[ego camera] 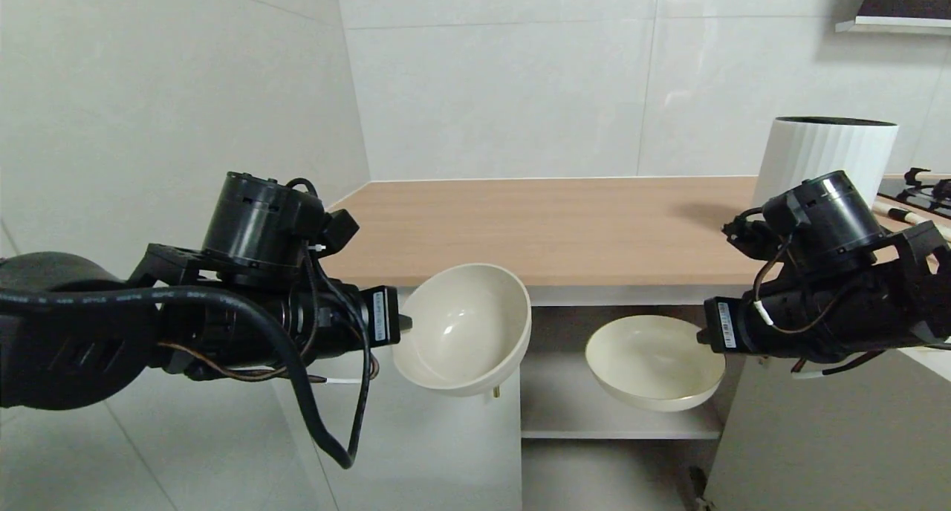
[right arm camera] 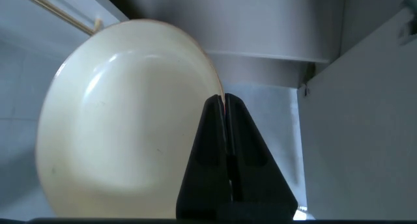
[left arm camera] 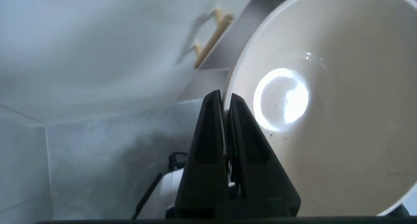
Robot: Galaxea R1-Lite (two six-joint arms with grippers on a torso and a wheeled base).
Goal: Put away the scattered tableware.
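L gripper (ego camera: 405,321) jaws pinch rim of bowl (ego camera: 464,333); R gripper (ego camera: 702,336) jaws pinch rim of plate (ego camera: 654,359). Both held off table (ego camera: 550,229) front edge, before shelf (ego camera: 579,414) below. White bin (ego camera: 825,154) at table's right end.

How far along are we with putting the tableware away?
Done: both bowls picked up. In hand: left gripper shut on the deep bowl, right gripper on the shallow bowl, before the open shelf. Left: set both on it.

White canister (ego camera: 832,154): base hidden behind right arm (ego camera: 832,303). Stove (ego camera: 921,188), far right, cropped; deep bowl (left arm camera: 339,120) rim cropped in left wrist view.
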